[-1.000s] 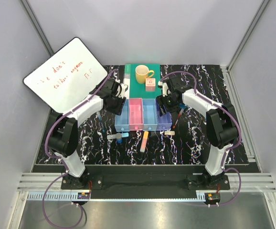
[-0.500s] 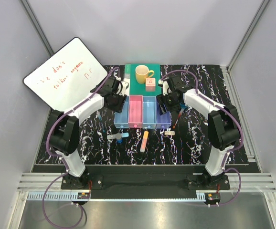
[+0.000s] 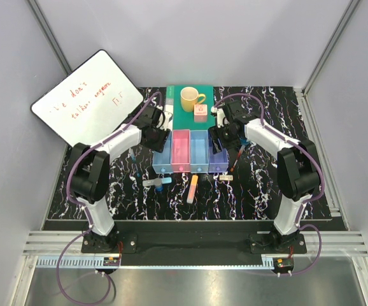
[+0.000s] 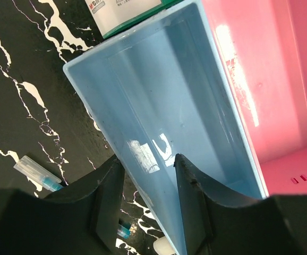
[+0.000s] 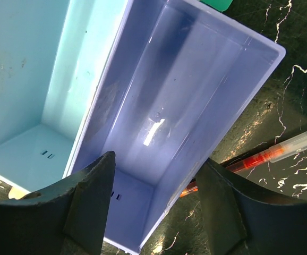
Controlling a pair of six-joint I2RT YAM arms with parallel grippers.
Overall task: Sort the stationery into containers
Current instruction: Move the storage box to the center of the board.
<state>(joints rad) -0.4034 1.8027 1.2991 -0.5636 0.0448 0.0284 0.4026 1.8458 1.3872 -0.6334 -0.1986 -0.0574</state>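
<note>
The four joined containers (image 3: 190, 152) stand mid-desk (image 3: 267, 191) with their long sides running away from the arm bases. As far as both wrist views and the overhead view show, all four are bare inside, so the sorting looks not yet begun. The stationery lies on the desk around them. The red pen (image 5: 262, 155) matters most for the right hand (image 5: 156, 159). It lies just beside the purple bin (image 5: 196, 95), on its outer right side, with its long axis at a slant roughly along that bin's length. The right arm is plainly the nearer one. That hand hangs low over the purple bin, its fingers spread wide and holding nothing, so reaching the pen would likely take a short shift outward and some wrist turn to cross the barrel. The left hand (image 4: 149, 162) is also released and empty. One finger is outside and one inside the left wall of the end blue bin (image 4: 159, 95), and I cannot tell whether either touches it. The blue pen (image 4: 35, 173) lies on the desk just outside that wall, nearer this arm. The grey marker (image 3: 151, 182), orange-yellow bar (image 3: 192, 189) and white eraser (image 3: 226, 178) lie on the near side of the row, toward the bases. Both arms are stretched forward with wrists pitched down.
</note>
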